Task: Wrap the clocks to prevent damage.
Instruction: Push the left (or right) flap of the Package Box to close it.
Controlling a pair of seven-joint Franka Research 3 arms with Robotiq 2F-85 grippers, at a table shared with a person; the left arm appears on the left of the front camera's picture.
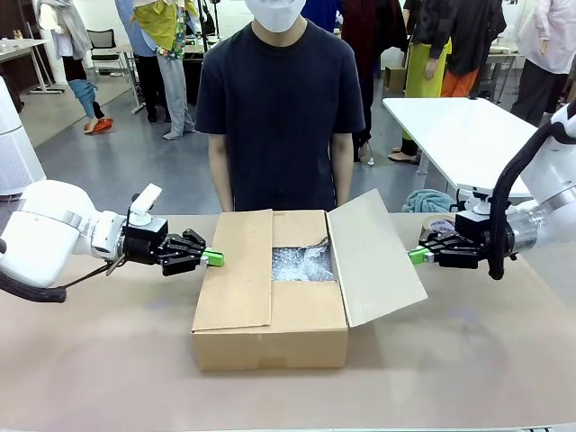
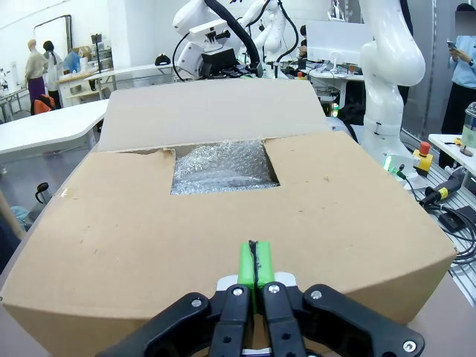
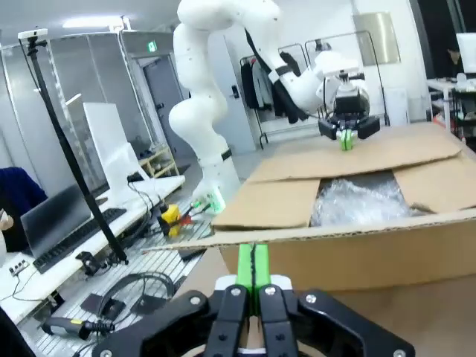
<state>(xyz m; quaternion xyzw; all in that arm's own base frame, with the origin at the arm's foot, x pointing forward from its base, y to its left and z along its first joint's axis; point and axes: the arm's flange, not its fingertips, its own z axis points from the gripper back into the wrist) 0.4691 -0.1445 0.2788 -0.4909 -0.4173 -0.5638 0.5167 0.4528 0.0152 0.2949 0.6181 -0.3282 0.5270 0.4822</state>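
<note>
Closest to you in the front view is bare table [image 1: 90,378], then the cardboard box [image 1: 270,333] mid-table with its right flap [image 1: 373,261] splayed out. Your left fingers [image 1: 212,259] and right fingers [image 1: 417,256] hang either side of it, both pinched shut on nothing.

Left wrist view: bubble wrap [image 2: 223,167] shows through the gap in the box top. Can't make out the clocks, my guess is they're underneath.

Right wrist view: bubble wrap [image 3: 357,201] again, crinkly. It looks light, soft and slippery, so pinch a loose edge. Clocks are probably fragile, so go easy.
</note>
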